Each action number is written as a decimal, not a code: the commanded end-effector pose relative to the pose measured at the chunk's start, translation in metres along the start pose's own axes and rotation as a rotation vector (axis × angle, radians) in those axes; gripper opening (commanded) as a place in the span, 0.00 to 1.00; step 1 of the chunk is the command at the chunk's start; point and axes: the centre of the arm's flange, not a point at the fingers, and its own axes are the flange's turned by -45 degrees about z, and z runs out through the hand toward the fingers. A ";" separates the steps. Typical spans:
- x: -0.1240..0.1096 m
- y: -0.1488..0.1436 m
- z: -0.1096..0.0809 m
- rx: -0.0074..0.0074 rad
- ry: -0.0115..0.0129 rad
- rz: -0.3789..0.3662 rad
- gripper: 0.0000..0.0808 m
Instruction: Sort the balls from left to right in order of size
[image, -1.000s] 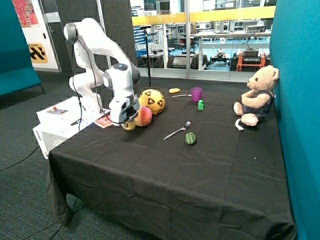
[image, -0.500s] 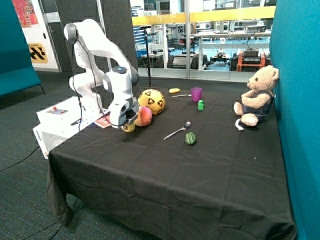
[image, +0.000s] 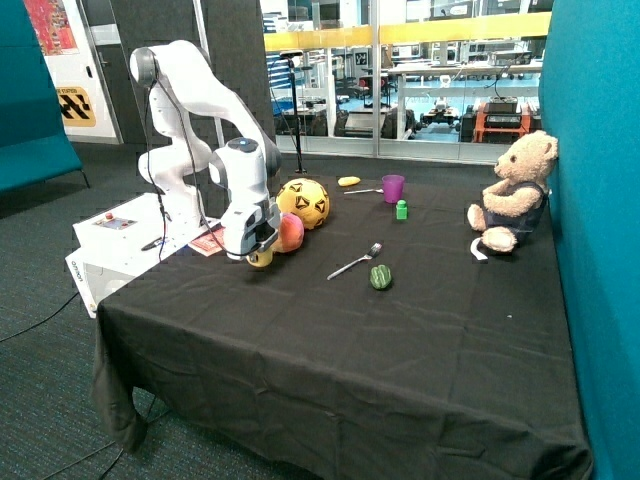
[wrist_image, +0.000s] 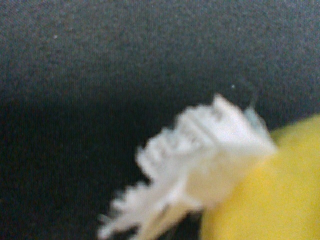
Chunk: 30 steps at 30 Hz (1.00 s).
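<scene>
Outside view: hand (image: 256, 250) low over counter (image: 340, 340) near its edge on robot-base side, small yellow ball (image: 260, 259) at its tip, on or just above cloth. Pink-and-yellow ball (image: 290, 232) just beside, touching or nearly touching hand. Large yellow ball with black triangles (image: 304, 202) right behind it; three balls run in diagonal row. Fork (image: 355, 263) and green pepper-shaped piece (image: 380, 277) well apart.

Wrist view: white finger (wrist_image: 200, 160) pressed against small yellow ball (wrist_image: 270, 200), black cloth behind. Hand closed on that ball.
</scene>
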 end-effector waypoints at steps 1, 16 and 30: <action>-0.001 -0.001 0.010 -0.0020 -0.0010 0.016 0.00; 0.001 -0.005 0.006 -0.0020 -0.0010 -0.002 0.73; -0.004 -0.001 0.005 -0.0020 -0.0010 0.005 0.82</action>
